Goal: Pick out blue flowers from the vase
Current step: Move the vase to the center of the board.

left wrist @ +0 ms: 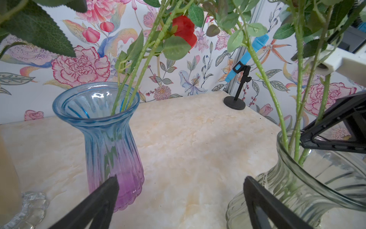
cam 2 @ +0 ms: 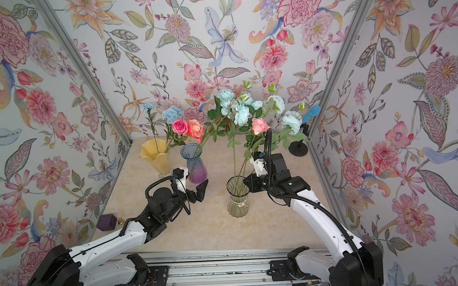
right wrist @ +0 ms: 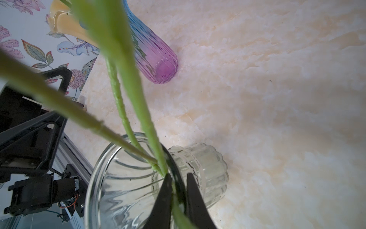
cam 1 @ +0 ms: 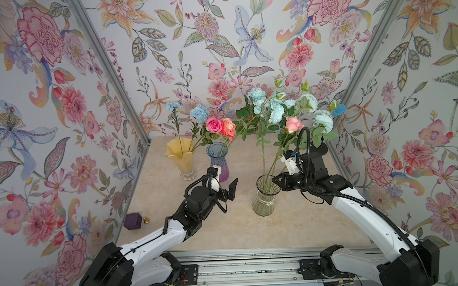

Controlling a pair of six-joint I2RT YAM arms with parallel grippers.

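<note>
The clear glass vase (cam 1: 264, 197) (cam 2: 237, 199) stands mid-table and holds the blue flowers (cam 1: 277, 112) (cam 2: 241, 112), pale aqua blooms on leafy green stems, together with a pink rose (cam 1: 293, 124). My right gripper (cam 1: 276, 179) (right wrist: 178, 176) is shut on this vase's rim, one finger inside and one outside, with a green stem (right wrist: 138, 111) pressed against the inner finger. My left gripper (cam 1: 228, 191) (left wrist: 181, 179) hangs open and empty just left of the vase (left wrist: 297, 188). Two sky-blue carnations (cam 1: 199, 113) rise from the yellow vase (cam 1: 180, 156).
A blue-to-purple glass vase (cam 1: 218, 160) (left wrist: 111, 138) with pink, orange and red roses stands right behind the left gripper. A blue microphone (cam 1: 338, 110) on a black stand sits in the back right corner. A purple box (cam 1: 133, 221) lies at the left wall.
</note>
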